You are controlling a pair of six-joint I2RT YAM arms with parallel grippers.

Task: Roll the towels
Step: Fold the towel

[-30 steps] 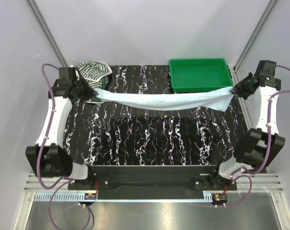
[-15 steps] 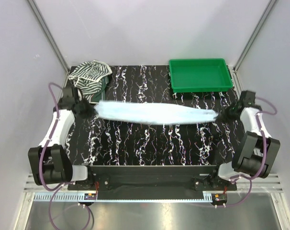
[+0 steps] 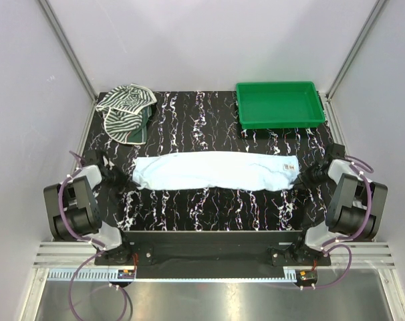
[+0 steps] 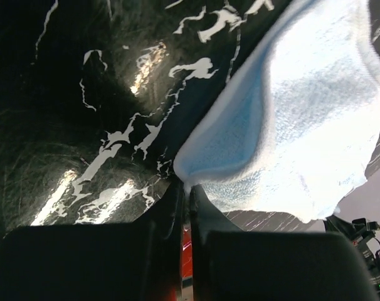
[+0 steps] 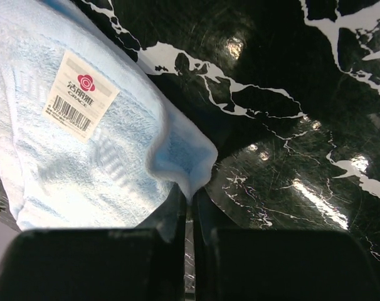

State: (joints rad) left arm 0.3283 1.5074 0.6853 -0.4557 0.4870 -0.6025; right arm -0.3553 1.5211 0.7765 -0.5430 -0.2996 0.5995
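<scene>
The blue towel (image 3: 212,172) lies stretched across the bench (image 3: 209,200), on the near side of the green tray (image 3: 281,85). The left hand (image 4: 185,194) is clamped on its left corner, the right hand (image 5: 190,200) on its right. The striped towel (image 3: 125,110) sits crumpled left of the tray.

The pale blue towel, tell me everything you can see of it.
The pale blue towel is soft terry cloth, stretched in a long wrinkled band across the black marbled table. A white barcode label sits near its right end. The left fingers pinch its left corner, the right fingers its right corner.
</scene>
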